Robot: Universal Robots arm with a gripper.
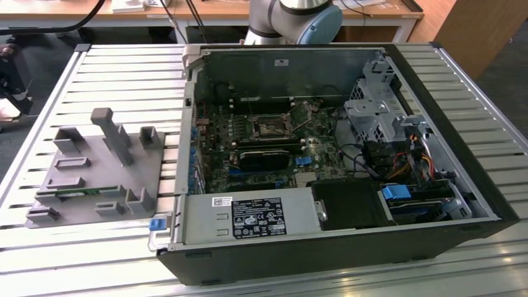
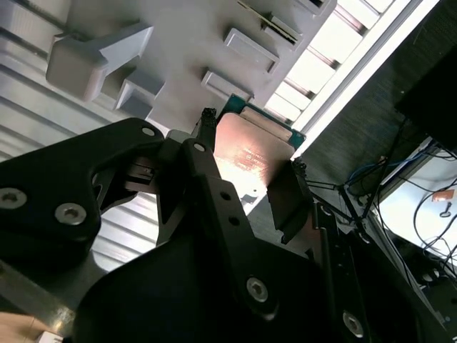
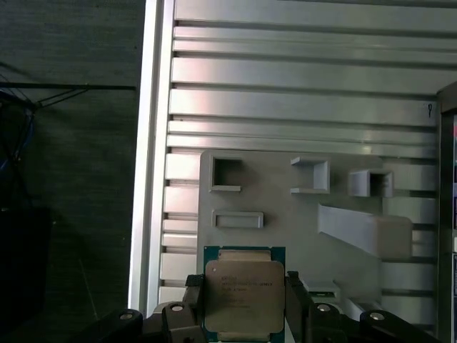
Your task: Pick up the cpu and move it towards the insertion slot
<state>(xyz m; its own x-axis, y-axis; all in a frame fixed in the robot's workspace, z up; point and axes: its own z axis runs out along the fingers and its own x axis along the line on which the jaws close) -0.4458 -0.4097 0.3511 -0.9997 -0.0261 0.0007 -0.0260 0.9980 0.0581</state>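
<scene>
With the end effector (image 3: pixel 245 304) closed on opposite edges of the cpu (image 3: pixel 244 282) above the grey fixture (image 3: pixel 285 207), carrying toward the insertion slot (image 1: pixel 270 127) calls for a level chip and steady squeeze.

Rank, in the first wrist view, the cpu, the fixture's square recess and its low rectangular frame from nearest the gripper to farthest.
1. cpu, held between the gripper fingers.
2. low rectangular frame, on the grey fixture just beyond the cpu.
3. square recess, past the frame, near the fixture's far corner.
</scene>
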